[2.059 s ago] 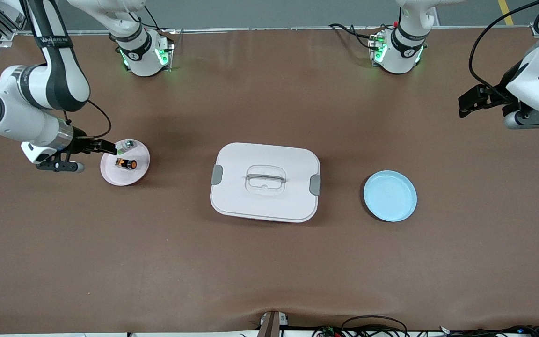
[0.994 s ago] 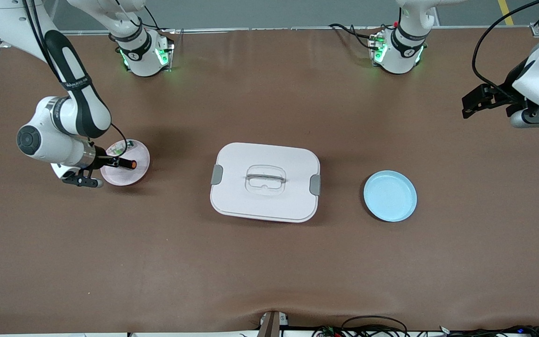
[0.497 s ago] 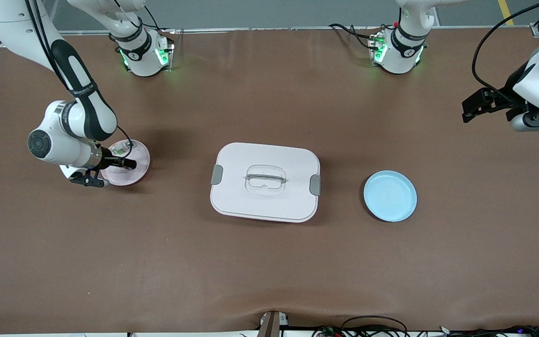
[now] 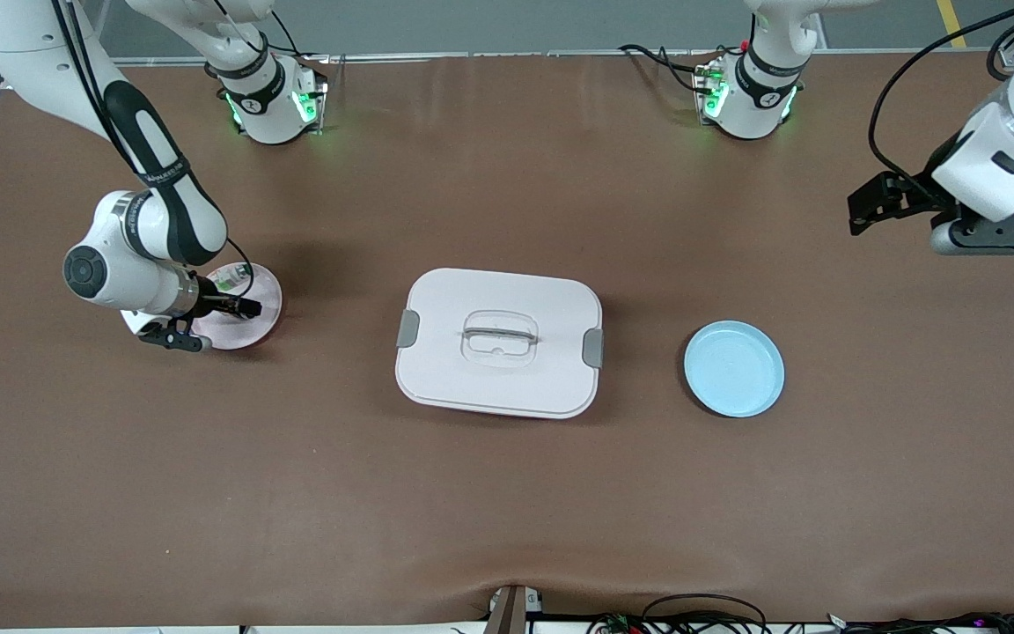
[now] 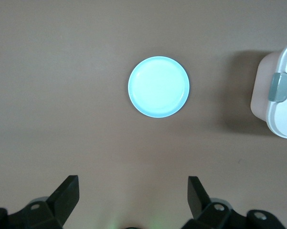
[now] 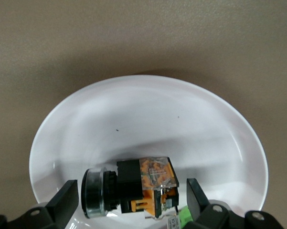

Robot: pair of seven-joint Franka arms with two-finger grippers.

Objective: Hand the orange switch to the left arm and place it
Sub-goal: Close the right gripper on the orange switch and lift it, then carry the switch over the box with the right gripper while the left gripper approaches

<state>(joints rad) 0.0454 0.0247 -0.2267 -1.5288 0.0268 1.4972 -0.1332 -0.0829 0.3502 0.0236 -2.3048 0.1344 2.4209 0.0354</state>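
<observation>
The orange switch (image 6: 133,188) lies on its side in a pale pink plate (image 6: 148,114) toward the right arm's end of the table. My right gripper (image 6: 132,192) is down at the plate (image 4: 265,295). It is open, with one finger on each side of the switch and a gap at both. In the front view the right gripper (image 4: 238,306) hides the switch. My left gripper (image 4: 868,210) hangs open and empty over bare table at the left arm's end (image 5: 132,188). The white box (image 4: 498,343) sits in the middle of the table.
A small green-and-white component (image 6: 185,217) lies in the same pink plate beside the switch. A light blue plate (image 4: 734,368) stands between the box and the left arm's end, seen from above in the left wrist view (image 5: 158,87), with the box's latched end (image 5: 277,95) nearby.
My right gripper has moved in over the pink plate and come down around the switch, staying open. The left arm has shifted a little toward the middle of the table.
</observation>
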